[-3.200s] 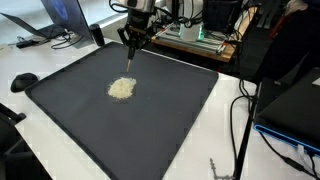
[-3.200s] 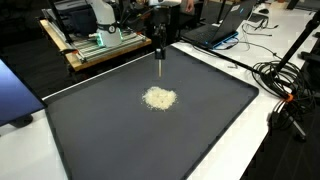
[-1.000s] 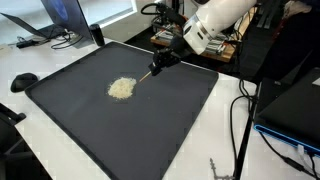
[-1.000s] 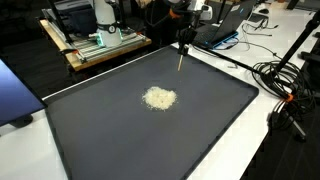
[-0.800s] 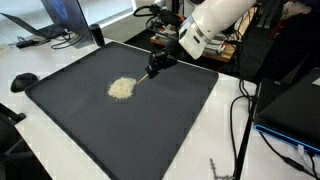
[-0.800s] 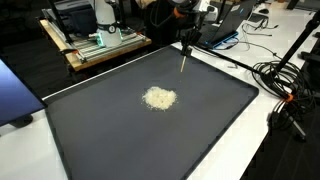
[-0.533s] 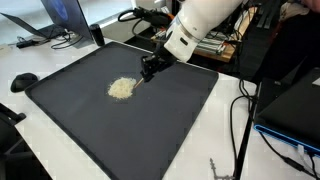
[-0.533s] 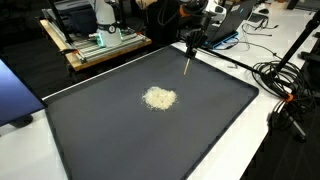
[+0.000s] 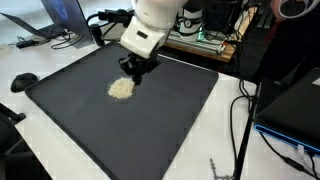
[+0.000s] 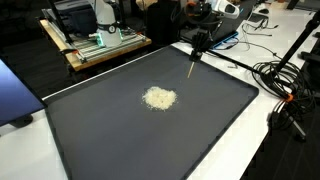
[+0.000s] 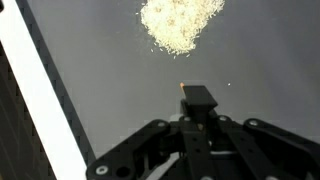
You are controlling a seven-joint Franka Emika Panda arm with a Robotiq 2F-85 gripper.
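A small pile of pale grains [image 9: 121,88] lies mid-mat on a large dark mat [image 9: 170,120], and shows in both exterior views [image 10: 159,98]. My gripper [image 9: 136,68] hangs over the mat's far part, shut on a thin stick [image 10: 192,68] that points down at the mat. In an exterior view the gripper [image 10: 199,46] stands to the right of the pile. In the wrist view the gripper [image 11: 197,105] clamps the stick, whose orange tip [image 11: 181,88] is short of the pile [image 11: 180,22] and apart from it.
The mat [image 10: 210,130] lies on a white table [image 9: 230,140]. Laptops [image 9: 60,20] stand at the back. A wooden rack with electronics [image 10: 95,45] is behind the mat. Black cables [image 10: 285,85] trail at the side, and a dark object [image 9: 22,80] lies beside the mat.
The arm has swung across the mat's far part with the stick still in the gripper. The gripper now sits lower and nearer the pile in one view. The pile has not moved.
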